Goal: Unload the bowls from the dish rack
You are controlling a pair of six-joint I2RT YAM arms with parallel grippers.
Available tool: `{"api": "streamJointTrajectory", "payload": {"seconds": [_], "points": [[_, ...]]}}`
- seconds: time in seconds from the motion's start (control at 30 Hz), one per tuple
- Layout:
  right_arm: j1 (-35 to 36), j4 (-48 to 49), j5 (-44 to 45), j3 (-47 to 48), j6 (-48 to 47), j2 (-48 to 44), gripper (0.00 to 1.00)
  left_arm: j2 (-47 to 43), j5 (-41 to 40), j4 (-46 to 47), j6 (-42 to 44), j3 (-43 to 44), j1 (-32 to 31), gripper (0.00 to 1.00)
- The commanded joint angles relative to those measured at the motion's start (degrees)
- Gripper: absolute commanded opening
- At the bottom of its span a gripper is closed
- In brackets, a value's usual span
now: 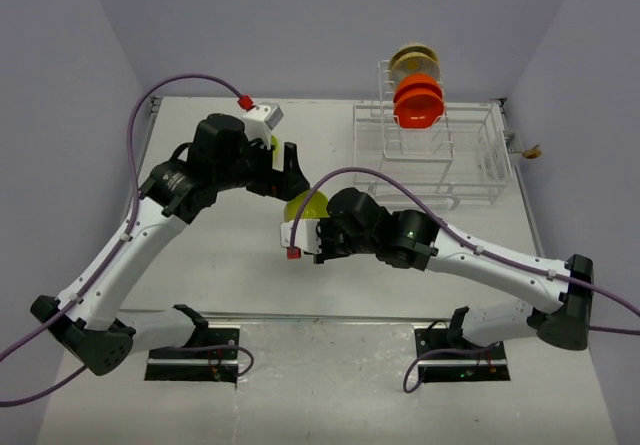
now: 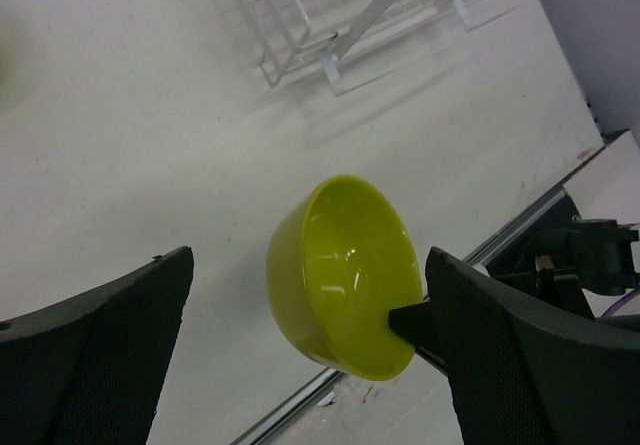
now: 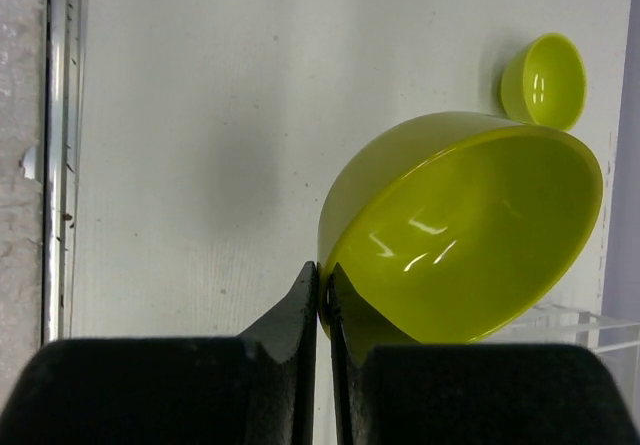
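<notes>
Above the table (image 1: 240, 265), right pincer (image 3: 322, 270) pinches a lime-green bowl (image 3: 470, 235); left pincer (image 2: 308, 255) spread wide.

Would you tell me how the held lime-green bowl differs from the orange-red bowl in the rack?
The lime-green bowl is out of the dish rack, clamped by its rim in the right gripper; the orange-red bowl stands on edge in the rack's upright slots. One is lime-green, the other glossy orange-red. Both are small and round.
</notes>
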Motion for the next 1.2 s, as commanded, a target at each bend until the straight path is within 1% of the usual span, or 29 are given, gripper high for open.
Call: {"api": "streamJointTrajectory", "payload": {"seconds": [0.0,0.03,0.07,0.13,0.17,0.23,0.27,0.33,0.37,0.4,0.43,0.47,0.57,0.73,0.8,0.83,0.87,0.9,0.97,1.0,1.03,1.07,1.1,1.17], "points": [[1.3,-0.5,7.1,4.1,-4.2,1.1,0.0,-0.5,-9.3,-4.2,2.5,-0.8,-2.4,0.95],[1.5,0.0,8.1,4.4,-4.4,1.5,0.0,-0.1,-11.2,-5.0,2.7,-1.0,-3.1,0.93],[1.6,0.1,9.5,4.7,-4.6,2.0,0.0,1.0,-12.5,-5.8,2.8,-1.1,-4.3,0.87],[1.9,0.4,10.6,5.8,-4.6,3.2,0.0,1.9,-17.5,-7.8,3.0,-2.0,-4.8,0.79],[2.0,0.7,11.2,6.0,-4.6,3.5,0.0,2.1,-18.5,-7.8,2.9,-2.9,-4.8,0.72],[2.2,1.1,11.4,6.5,-4.8,4.2,0.0,2.2,-20.0,-7.5,2.9,-3.5,-4.8,0.62],[2.4,1.5,11.4,6.7,-4.9,4.5,0.0,2.5,-20.1,-7.3,2.9,-3.7,-4.8,0.54],[2.7,1.8,12.2,7.5,-5.0,5.4,0.0,3.0,-21.1,-7.3,2.9,-3.6,-4.8,0.46],[2.8,1.8,12.5,8.2,-5.0,5.7,0.0,3.6,-21.4,-7.5,2.9,-3.1,-4.8,0.34],[2.9,1.8,13.2,8.6,-4.8,6.0,0.0,3.8,-22.0,-7.7,2.8,-2.9,-4.8,0.27],[3.0,1.6,13.5,8.9,-4.7,6.6,0.0,3.9,-23.1,-7.7,2.7,-2.7,-4.8,0.07],[3.0,1.4,13.8,9.3,-4.7,6.9,0.0,3.9,-23.5,-7.8,2.6,-2.2,-4.8,0.0],[3.1,1.6,14.7,9.5,-4.1,7.4,0.0,3.6,-24.5,-7.4,2.5,-1.9,-4.8,0.0],[3.0,5.8,15.1,7.4,-3.6,6.6,0.0,2.8,-25.4,-5.2,1.8,-3.1,-4.8,0.0],[3.0,7.8,16.1,6.4,-3.5,6.2,0.0,2.4,-27.0,-4.1,1.2,-3.5,-4.8,0.0],[3.1,8.2,17.5,6.1,-2.8,6.1,0.09,2.0,-28.1,-3.7,0.6,-3.5,-4.8,0.0],[3.0,8.6,18.4,6.1,-2.3,6.2,0.22,1.9,-31.0,-3.7,0.2,-3.5,-4.8,0.0],[3.0,8.8,19.1,6.1,-1.9,6.2,0.5,1.8,-32.4,-3.7,-0.1,-3.4,-4.8,0.0],[3.0,8.5,20.6,6.4,-0.8,6.0,0.54,1.8,-34.2,-3.6,-1.0,-3.7,-3.9,0.0],[3.0,8.3,20.5,6.3,-0.5,5.7,0.57,1.7,-33.9,-3.4,-1.1,-3.9,-3.1,0.0],[3.0,8.6,20.5,5.9,-0.1,5.3,0.6,1.4,-33.4,-2.5,-1.0,-4.7,-0.9,0.0],[3.0,9.1,20.1,5.5,0.8,4.7,0.75,1.3,-32.8,-2.3,-0.9,-5.0,0.4,0.0],[3.1,10.5,19.9,5.0,1.1,3.3,0.87,0.9,-31.0,-1.8,-0.6,-5.9,3.7,0.0],[3.0,11.7,19.7,3.8,3.1,1.7,0.9,0.3,-29.0,-0.7,0.5,-6.6,7.2,0.0]]}}
